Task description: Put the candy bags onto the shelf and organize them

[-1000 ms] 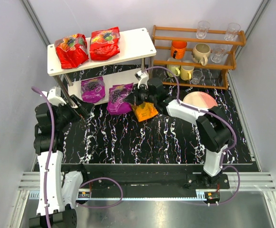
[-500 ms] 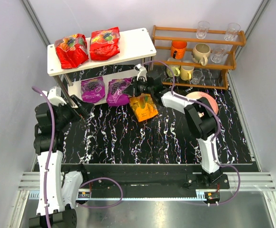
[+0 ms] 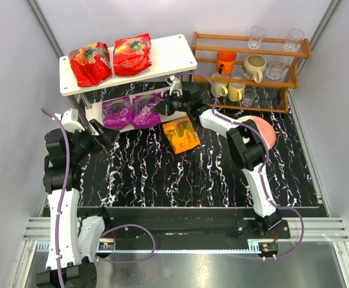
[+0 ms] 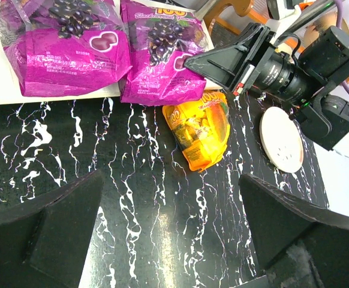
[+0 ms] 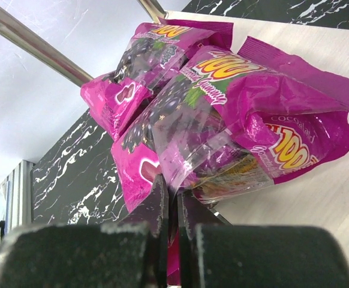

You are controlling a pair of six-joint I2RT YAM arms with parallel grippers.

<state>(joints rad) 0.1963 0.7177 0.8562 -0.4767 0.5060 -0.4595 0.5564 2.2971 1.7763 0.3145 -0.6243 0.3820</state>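
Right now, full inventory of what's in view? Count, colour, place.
red candy bags: 2, red, top board of the shelf
purple candy bags: 2, purple, lower board, side by side
orange-yellow candy bag: 1, orange-yellow, flat on the table before the shelf
shelf: 1, white, silver legs, far left
wooden rack: 1, brown, far right
mugs: 4, orange, beige, two yellowish, on the rack
glasses: 4, clear, on the rack
plate: 1, pinkish-white, on the table by the rack
table: 1, black, white veining
left gripper: black, open, over the table
right gripper: black, shut on the edge of the purple candy bag nearer the orange-yellow one
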